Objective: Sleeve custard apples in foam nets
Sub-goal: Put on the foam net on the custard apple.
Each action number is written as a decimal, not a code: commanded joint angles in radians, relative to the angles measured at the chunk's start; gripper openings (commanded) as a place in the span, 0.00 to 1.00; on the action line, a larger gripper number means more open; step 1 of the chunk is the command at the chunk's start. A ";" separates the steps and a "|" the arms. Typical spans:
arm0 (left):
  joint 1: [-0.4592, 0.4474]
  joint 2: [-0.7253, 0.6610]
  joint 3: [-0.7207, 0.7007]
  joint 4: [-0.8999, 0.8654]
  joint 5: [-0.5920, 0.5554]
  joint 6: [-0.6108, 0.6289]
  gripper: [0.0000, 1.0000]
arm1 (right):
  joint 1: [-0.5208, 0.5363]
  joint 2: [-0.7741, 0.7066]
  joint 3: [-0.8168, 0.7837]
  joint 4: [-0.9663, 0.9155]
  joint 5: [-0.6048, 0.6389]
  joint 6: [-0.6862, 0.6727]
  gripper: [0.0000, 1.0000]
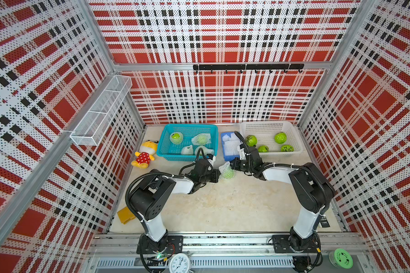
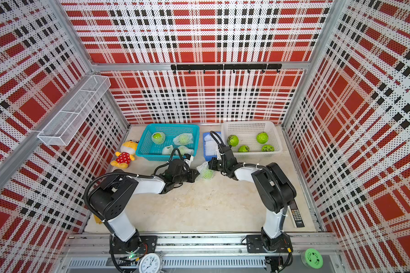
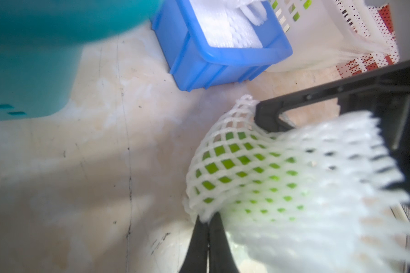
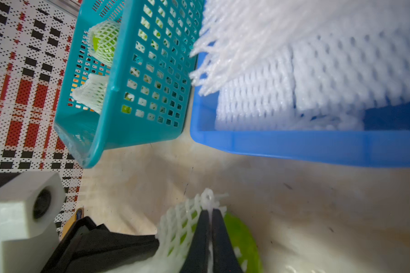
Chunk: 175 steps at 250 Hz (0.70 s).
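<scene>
Left claw (image 3: 207,221) and right claw (image 4: 210,214) both tight on foam net (image 1: 223,167) around custard apple (image 1: 229,175); clock (image 1: 180,262) numerals legible.

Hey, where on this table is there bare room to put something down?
The wide bare tabletop between the left arm and right arm, from the netted custard apple to the base rail. Crowded: the back row of teal basket, blue bin and white basket.

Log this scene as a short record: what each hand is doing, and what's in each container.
left hand: shut on foam net edge
right hand: shut on the opposite edge
foam net: over one custard apple, between the hands
teal basket: four sleeved fruits
white basket: four bare custard apples
blue tray: spare nets
</scene>
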 commanded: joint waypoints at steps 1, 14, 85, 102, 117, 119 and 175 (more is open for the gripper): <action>0.001 0.019 0.033 -0.008 -0.009 0.005 0.00 | 0.002 0.036 -0.006 -0.041 0.057 -0.013 0.02; 0.000 0.020 0.036 -0.012 -0.012 0.004 0.00 | 0.001 0.038 -0.006 -0.056 0.079 -0.023 0.02; -0.001 0.025 0.045 -0.026 -0.016 0.005 0.00 | -0.012 0.058 -0.037 -0.039 0.108 -0.025 0.01; -0.001 0.024 0.042 -0.026 -0.017 0.005 0.00 | -0.012 0.056 -0.043 -0.033 0.105 -0.026 0.00; -0.002 0.020 0.036 -0.026 -0.018 0.003 0.00 | -0.012 0.052 -0.050 -0.029 0.104 -0.025 0.00; -0.003 0.020 0.035 -0.026 -0.017 0.003 0.00 | -0.012 0.051 -0.051 -0.028 0.104 -0.026 0.00; -0.011 0.016 0.020 -0.026 -0.016 0.002 0.00 | -0.012 0.034 -0.088 -0.013 0.109 -0.019 0.00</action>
